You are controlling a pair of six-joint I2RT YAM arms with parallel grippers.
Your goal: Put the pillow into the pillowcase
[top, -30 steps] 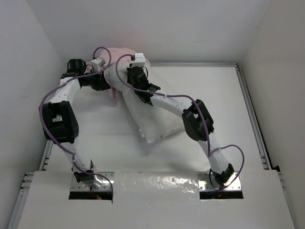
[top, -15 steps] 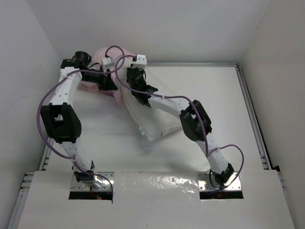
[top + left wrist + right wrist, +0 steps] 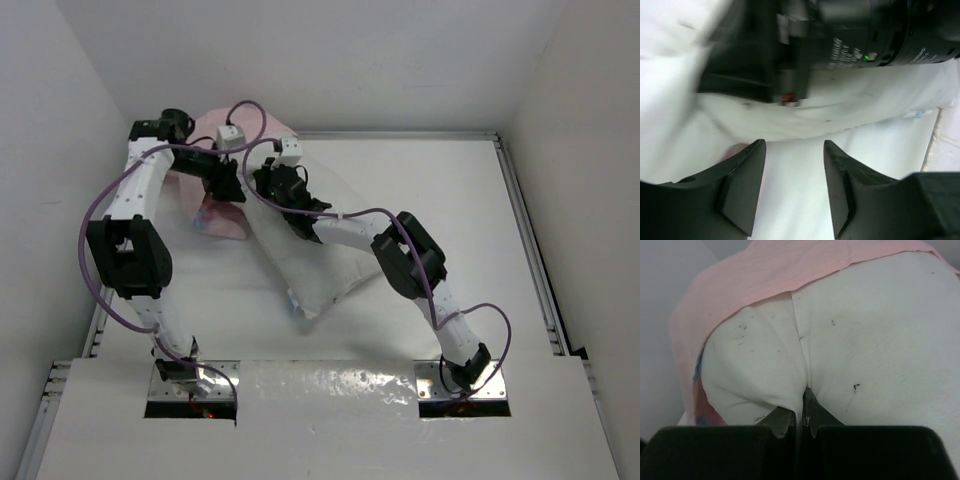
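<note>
The white speckled pillow (image 3: 322, 272) lies slantwise across the table, its far end raised. My right gripper (image 3: 263, 182) is shut on a pinch of the pillow's fabric (image 3: 850, 340); the fingertips (image 3: 812, 412) press together in the fold. The pink pillowcase (image 3: 790, 267) drapes over the pillow's far end. More of the pillowcase (image 3: 224, 222) sags onto the table left of the pillow. My left gripper (image 3: 228, 190) hovers just left of the right one. Its jaws (image 3: 794, 146) stand open over white cloth with nothing between them.
The right arm's black wrist (image 3: 865, 35) fills the top of the left wrist view, close by. Purple cables (image 3: 245, 110) loop above both wrists. White walls close in at the back and sides, and a metal rail (image 3: 527, 250) runs along the table's right edge.
My left gripper has opened and let go of the pillowcase, whose pink cloth has dropped to the table left of the pillow. The right gripper keeps its grip.
</note>
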